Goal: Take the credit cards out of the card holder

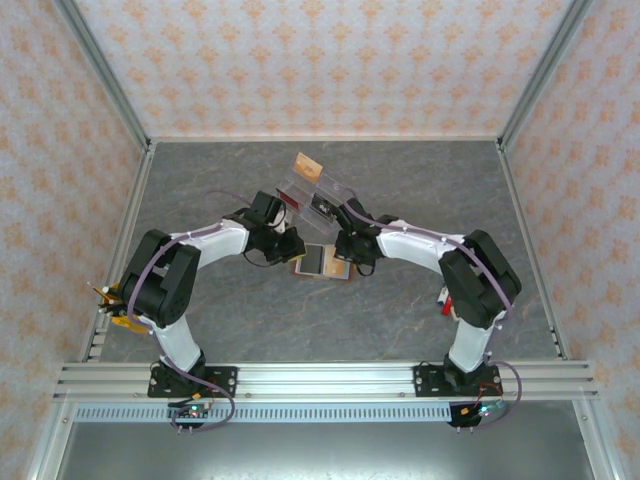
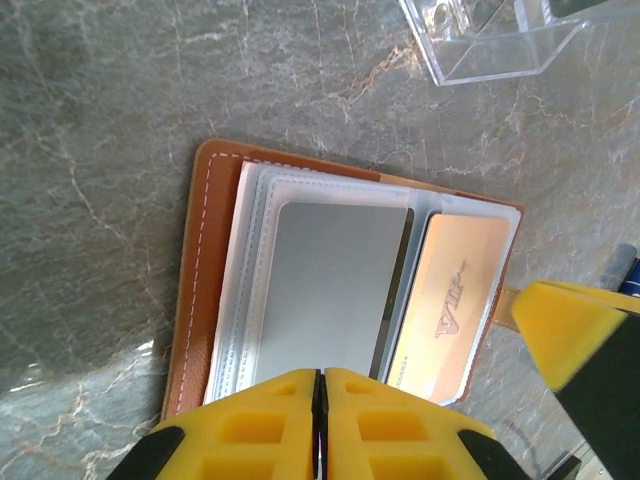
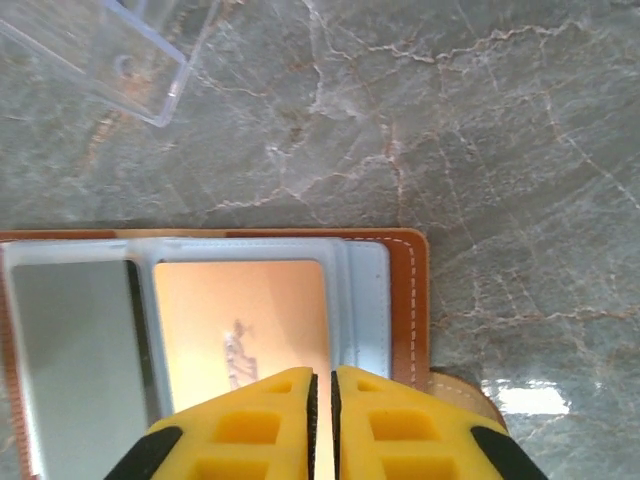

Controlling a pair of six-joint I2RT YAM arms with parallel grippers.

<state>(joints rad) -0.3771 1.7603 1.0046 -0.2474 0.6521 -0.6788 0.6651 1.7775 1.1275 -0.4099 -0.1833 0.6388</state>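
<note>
Brown folding leather card holder (image 1: 325,262) lies opened flat on the grey marble-pattern table (image 3: 480,120), directly between the two arms, long axis running left-right from one gripper to the other. Clear plastic sleeves face up with two cards in them: a silver-grey rectangular card (image 2: 335,285) in the half on the left arm's side, and a tan-orange rectangular card (image 3: 240,315) in the half on the right arm's side. Left gripper (image 2: 319,385) hangs over the near edge of the grey card. Its yellow pads are closed to a hairline slit, with nothing visible between them. Right gripper (image 3: 322,385) is the same over the near edge of the tan-orange card: pads almost touching, nothing seen pinched. So each arm is nearest its own card, and both cards lie straight ahead of and under the fingertips. My read: the next move needs the jaws spread and a pad on a card edge. I can't tell which sleeve edge is the open one. Readable text: "VIP" on the tan-orange card, seen sideways from the left wrist; the smaller print is illegible. Beyond the holder there's a clear plastic box (image 1: 318,192) with a loose tan card (image 1: 308,165) at its far end.
</note>
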